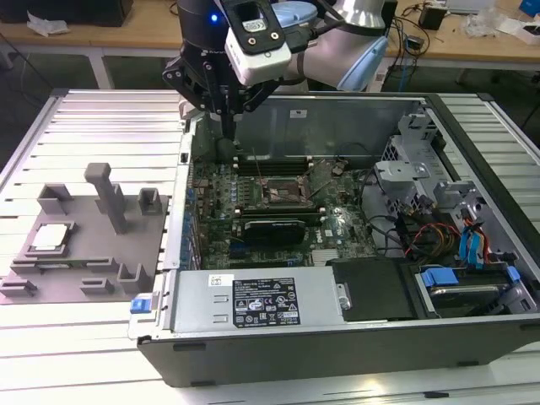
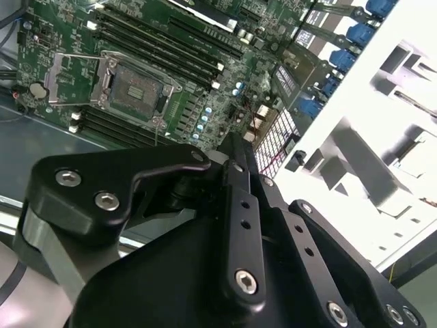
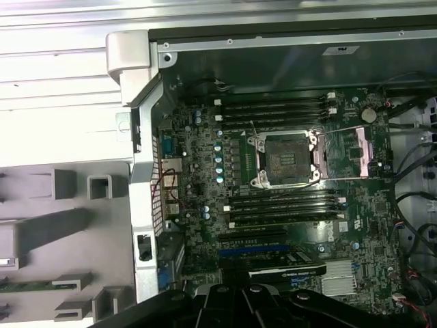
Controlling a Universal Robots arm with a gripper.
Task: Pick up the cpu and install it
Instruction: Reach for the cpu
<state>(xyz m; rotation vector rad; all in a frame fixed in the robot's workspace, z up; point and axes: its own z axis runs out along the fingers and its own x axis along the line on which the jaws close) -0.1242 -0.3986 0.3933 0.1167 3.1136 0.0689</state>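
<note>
The cpu (image 1: 52, 237), a small pale square chip, lies flat on the grey plastic plate (image 1: 84, 272) at the exterior view's left, outside the computer case. My gripper (image 1: 227, 126) hangs above the case's back left corner, far from the chip, its fingers shut together with nothing between them. The motherboard's socket (image 1: 283, 196) stands uncovered with its metal frame swung open and no chip in it; it shows in both wrist views (image 2: 133, 89) (image 3: 285, 158). The shut gripper (image 2: 235, 147) points nearly straight down.
The open case (image 1: 253, 346) holds the motherboard, memory slots (image 3: 280, 109), a black expansion card (image 1: 272, 228), cables and drive bays (image 1: 472, 253) on the exterior view's right. Upright blocks (image 1: 105, 194) rise from the grey plate. The ribbed metal table (image 1: 101, 110) surrounds both.
</note>
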